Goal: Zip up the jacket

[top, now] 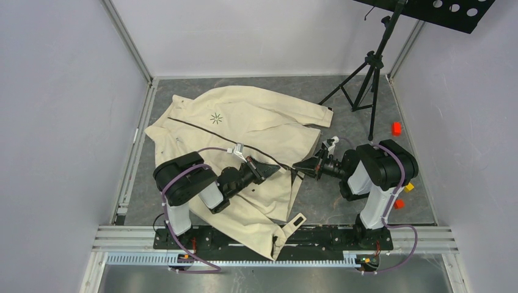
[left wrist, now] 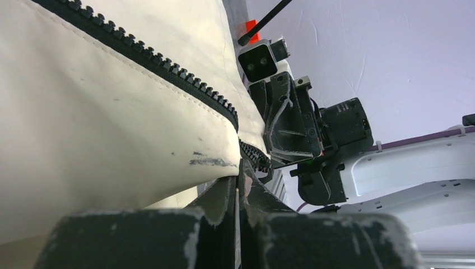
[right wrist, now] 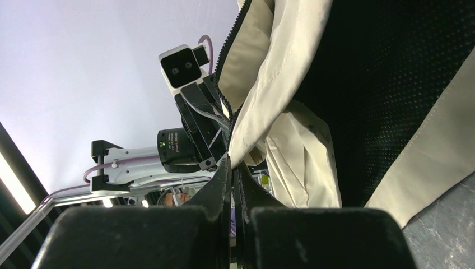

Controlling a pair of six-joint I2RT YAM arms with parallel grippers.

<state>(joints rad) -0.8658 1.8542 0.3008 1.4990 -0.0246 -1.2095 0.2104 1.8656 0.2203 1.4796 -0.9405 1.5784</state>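
Observation:
The cream jacket [top: 244,119] lies spread on the grey floor, with its black starburst logo [top: 216,118] and dark zipper line [top: 201,130] running down to the right. My left gripper [top: 273,170] is shut on the jacket's front edge at the lower end of the zipper; in the left wrist view [left wrist: 241,168] the zipper teeth [left wrist: 168,67] run right up to its closed jaws. My right gripper [top: 297,167] faces it a few centimetres away, shut on the jacket's zippered edge. The dark lining [right wrist: 392,84] shows there.
A black tripod stand [top: 369,73] stands at the back right. An orange block [top: 396,128] lies right of it, and small yellow [top: 408,187] and red [top: 398,204] pieces lie by the right arm. White walls enclose the floor; a metal rail [top: 427,244] runs along the near edge.

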